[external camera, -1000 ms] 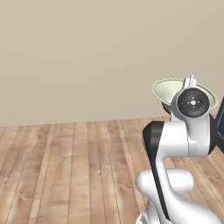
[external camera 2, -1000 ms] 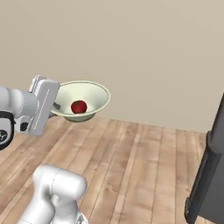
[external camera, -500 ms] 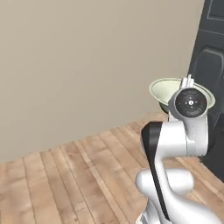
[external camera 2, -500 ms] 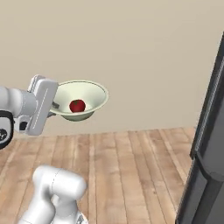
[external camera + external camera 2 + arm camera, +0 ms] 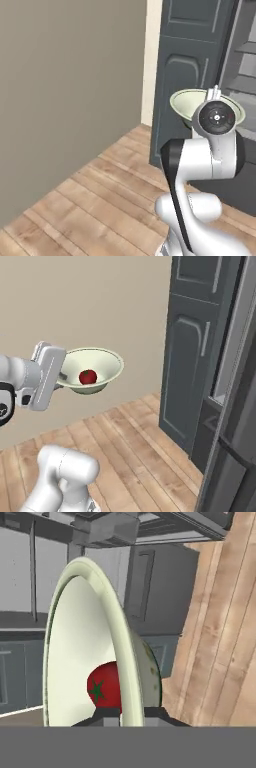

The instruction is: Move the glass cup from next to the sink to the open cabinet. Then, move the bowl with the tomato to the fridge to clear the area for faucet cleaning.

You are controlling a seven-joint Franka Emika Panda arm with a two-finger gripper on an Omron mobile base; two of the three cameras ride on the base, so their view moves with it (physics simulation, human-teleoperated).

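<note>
My gripper (image 5: 62,380) is shut on the near rim of the bowl (image 5: 97,367), a wide cream-white bowl held level in the air. The tomato (image 5: 88,376) lies inside it, small, round and red. In the hand view the fingertips (image 5: 107,714) pinch the rim of the bowl (image 5: 75,647), with the tomato (image 5: 104,688) just behind it. From the left base view my hand covers part of the bowl (image 5: 186,102). The fridge (image 5: 192,65) stands ahead to the right, dark grey and open. Its light grey shelves (image 5: 247,55) show through the opening.
A plain beige wall (image 5: 65,90) runs along the left towards the tall cupboard beside the fridge. Wooden floor (image 5: 135,446) lies between me and the fridge (image 5: 197,356). A dark door edge (image 5: 235,406) stands close on the right.
The whole picture has shifted as the base turned. The fridge has come in from the right and grown larger. The bowl with the tomato stays held the same way.
</note>
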